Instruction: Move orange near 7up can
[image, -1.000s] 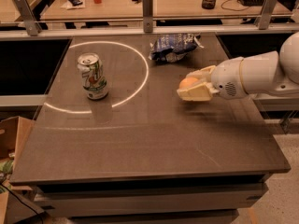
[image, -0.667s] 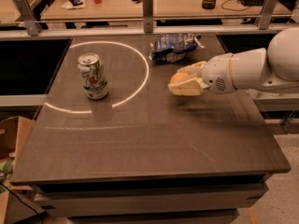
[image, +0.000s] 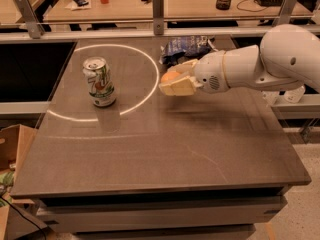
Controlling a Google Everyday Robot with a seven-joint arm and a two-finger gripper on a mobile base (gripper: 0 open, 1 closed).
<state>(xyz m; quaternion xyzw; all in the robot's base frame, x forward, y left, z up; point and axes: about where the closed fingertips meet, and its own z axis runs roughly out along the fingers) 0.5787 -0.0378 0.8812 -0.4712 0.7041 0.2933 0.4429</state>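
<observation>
One orange (image: 168, 76) sat clamped in the gripper (image: 174, 80), off to the right of the 7up can (image: 100, 82)

Its pale fingers (image: 178, 88) were closed around the orange, holding it just above the grey table (image: 165, 149), with only the fruit's upper left part showing between them. Orange and gripper hung to the right of the 7up can, well apart from it and at about the height of its upper half. The can stood upright on the table, inside a thin bright ring (image: 116, 45) traced on the surface, and the gripper was at the edge of that ring farthest from the can. A blue-and-white snack bag (image: 186, 48) lay behind the gripper, farther back than the can and to its right. The white arm (image: 260, 66) reached in from the side opposite the can
</observation>
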